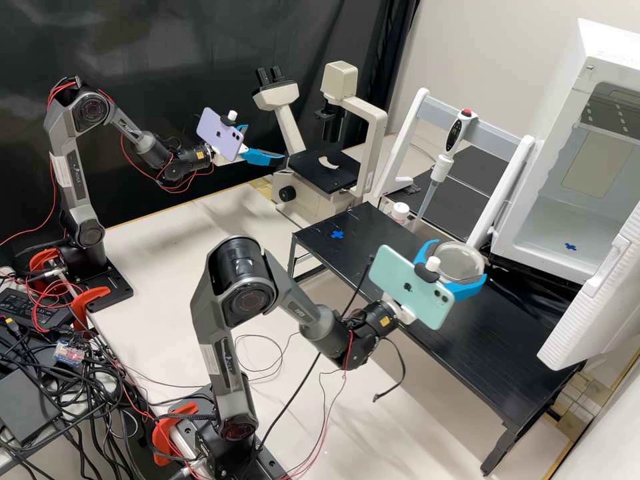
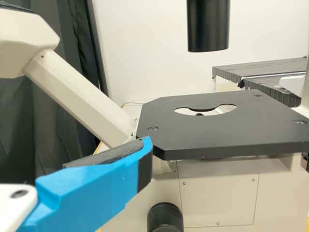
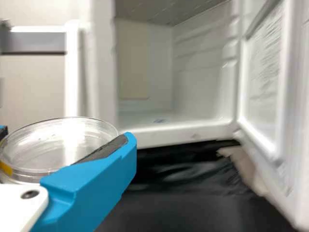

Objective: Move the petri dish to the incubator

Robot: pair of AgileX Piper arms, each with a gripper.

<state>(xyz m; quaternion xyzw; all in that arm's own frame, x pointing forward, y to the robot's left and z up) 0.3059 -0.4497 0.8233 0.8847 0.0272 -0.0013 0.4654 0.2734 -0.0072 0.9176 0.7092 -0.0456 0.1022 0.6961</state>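
Observation:
In the high view, my right gripper (image 1: 459, 263) is shut on the clear round petri dish (image 1: 460, 260), held level above the black bench. My right gripper (image 3: 66, 137) grips the petri dish (image 3: 58, 145) by its sides in the right wrist view. Beyond it the white incubator (image 3: 181, 134) stands with its door (image 3: 260, 92) swung wide; in the high view the incubator (image 1: 607, 50) has a blue mark (image 1: 571, 247) on its floor. My left gripper (image 1: 265, 143) is open and empty beside the microscope; it shows in the left wrist view as well, left gripper (image 2: 91, 191).
The microscope stage (image 2: 217, 130) lies just past the left fingers. A pipette (image 1: 437, 173) hangs on a white-framed rack (image 1: 497, 137) beside the incubator, near a small white-capped bottle (image 1: 400, 212). The black bench (image 1: 467, 340) carries a blue cross (image 1: 337, 235). The open door reaches over the bench's right end.

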